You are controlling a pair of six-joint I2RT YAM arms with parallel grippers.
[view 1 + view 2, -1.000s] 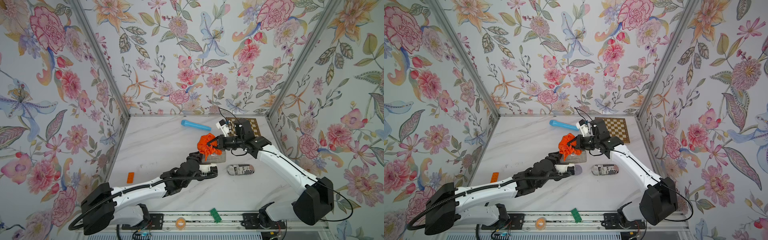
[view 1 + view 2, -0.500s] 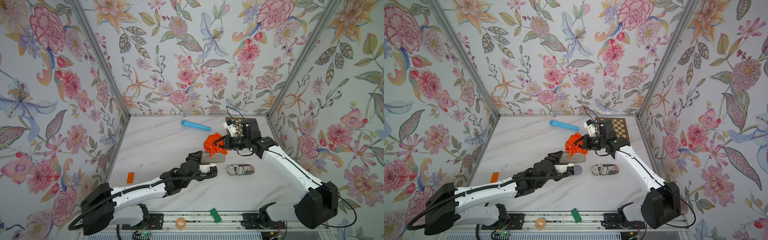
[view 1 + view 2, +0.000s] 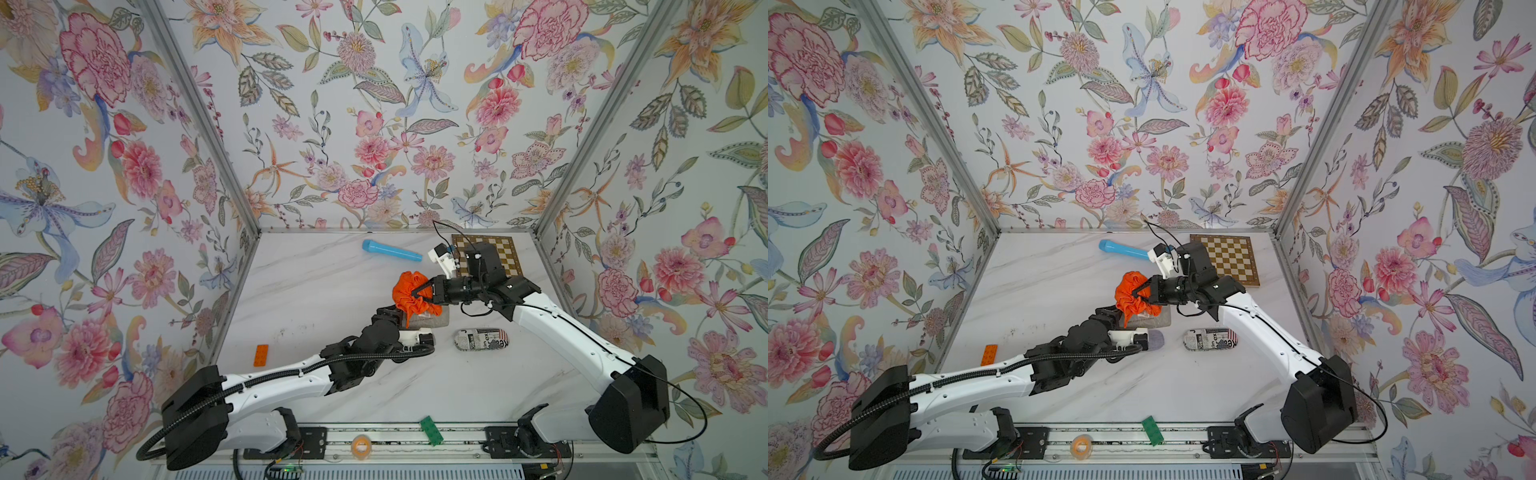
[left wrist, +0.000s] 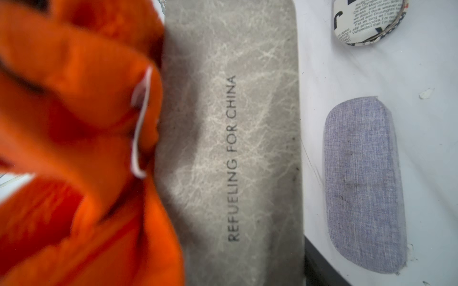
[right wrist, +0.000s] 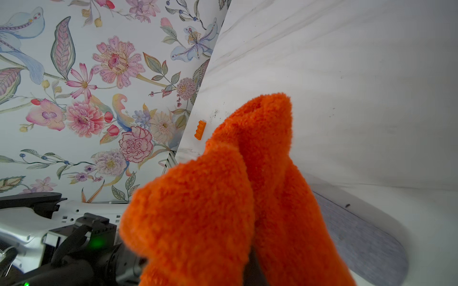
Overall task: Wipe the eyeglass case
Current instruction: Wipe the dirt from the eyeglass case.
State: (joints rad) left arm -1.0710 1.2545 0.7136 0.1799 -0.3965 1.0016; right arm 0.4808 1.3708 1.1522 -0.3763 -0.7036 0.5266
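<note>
Grey eyeglass case (image 3: 436, 321): near the middle of the tabletop (image 3: 316, 291), lying lengthwise across both top views. The left wrist view shows its scuffed face printed "REFUELING FOR CHINA". I cannot tell whether it rests on the tabletop or is held just above it.

Left jaws: closed on the end of the grey eyeglass case nearest the left wall, as far as the top views show. The cloth hides part of the grip, and the left wrist view shows only part of one jaw.

Orange cloth (image 3: 405, 291): a fluffy bunched wad draped over that same end of the case, touching its top face. It fills one side of the left wrist view, blurred.

Right jaws: pressed together on a fold of the orange cloth, pinching it from the chessboard side. In the right wrist view the cloth stands in two peaks close to the camera.

Left arm (image 3: 291, 380): stretches from the front left across to the case.

Right arm (image 3: 552, 328): reaches in from the front right.

Lavender fabric case (image 4: 361, 185): flat on the tabletop just beside the grey case, mostly hidden under the left wrist in a top view.

Newsprint case (image 3: 480, 339): on the tabletop, near the grey case but apart from it.

Blue tube (image 3: 390, 250): near the back wall.

Chessboard (image 3: 1229, 255): back right corner.

Orange brick (image 3: 261, 355): near the left wall.

Green brick (image 3: 430, 430): at the front edge.

Tape roll (image 3: 360, 445): on the front rail.
</note>
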